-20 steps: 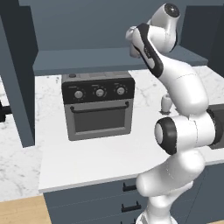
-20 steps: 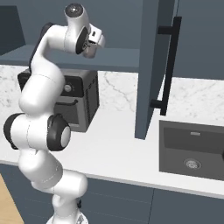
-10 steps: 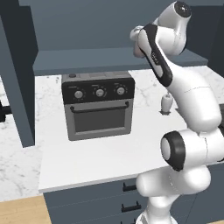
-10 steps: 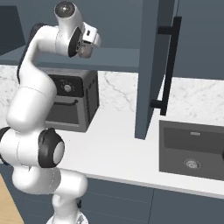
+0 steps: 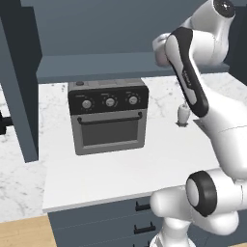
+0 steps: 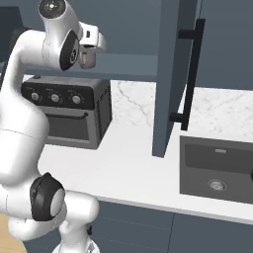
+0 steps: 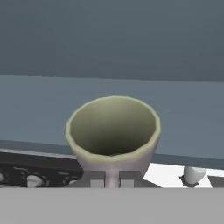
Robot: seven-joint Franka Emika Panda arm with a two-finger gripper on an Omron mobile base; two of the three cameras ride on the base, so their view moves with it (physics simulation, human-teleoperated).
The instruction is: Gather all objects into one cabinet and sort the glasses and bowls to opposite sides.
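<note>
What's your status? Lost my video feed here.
Gripper shut on beige mug, held high above toaster oven. Slate-blue wall cabinet door stands open, off to the right. Nothing blocking between.

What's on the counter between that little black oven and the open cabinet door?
Nothing, as far as the right base view shows: between the toaster oven and the cabinet door lies bare white marbled counter.

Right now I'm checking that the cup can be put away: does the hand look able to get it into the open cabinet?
Probably yes. The hand grips the beige mug above the toaster oven, the cabinet door stands open, and nothing lies between mug and cabinet. The inside is hidden.
</note>
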